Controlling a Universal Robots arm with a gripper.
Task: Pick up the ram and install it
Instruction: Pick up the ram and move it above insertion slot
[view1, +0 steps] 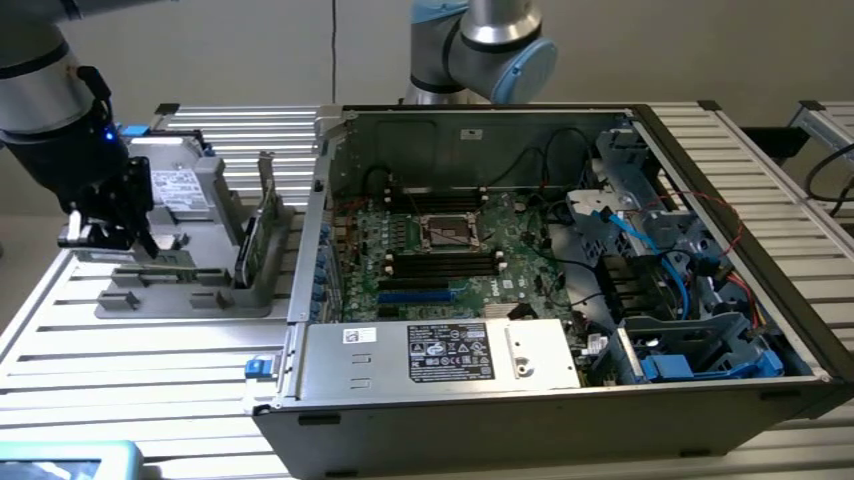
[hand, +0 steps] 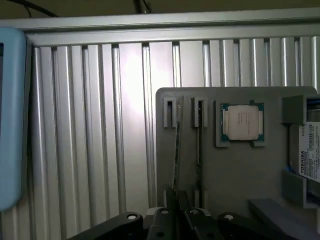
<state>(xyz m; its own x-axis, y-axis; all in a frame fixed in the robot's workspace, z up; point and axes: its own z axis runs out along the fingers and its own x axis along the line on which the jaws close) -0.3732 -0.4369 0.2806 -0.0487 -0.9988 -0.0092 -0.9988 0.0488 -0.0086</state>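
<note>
The gripper (view1: 114, 238) is seen low over a grey parts holder (view1: 160, 304), which is set on the slatted aluminium table (view1: 147, 370) toward the table's edge at the exterior view's left. In the wrist view the ram (hand: 176, 150) is found held on edge in the gripper just above the holder, just inside one of the holder's edges. Its far end is clear of the empty slotted post (hand: 170, 112) near a corner of the holder, and its near end is covered by the gripper, which is placed directly over the ram and in line with it. The jaws are closed on the ram.

A second memory stick (hand: 199, 145) is held parallel to the ram and just beside it, on the side away from the holder's edge. Further in, a square silver processor chip (hand: 242, 122) is laid flat in its own recess, and a Toshiba-labelled hard drive (hand: 311, 155) is kept toward the holder's opposite edge. A pale blue object (hand: 10, 120) is seen on the table, well apart from the holder.

An open computer case (view1: 467, 130) is set on the table at the exterior view's right of the holder, with its motherboard (view1: 514, 225) exposed. Black memory slots (view1: 441, 265) are seen beside the processor socket (view1: 447, 232), and a power supply (view1: 441, 352) is mounted along the case's edge nearest the exterior camera.
</note>
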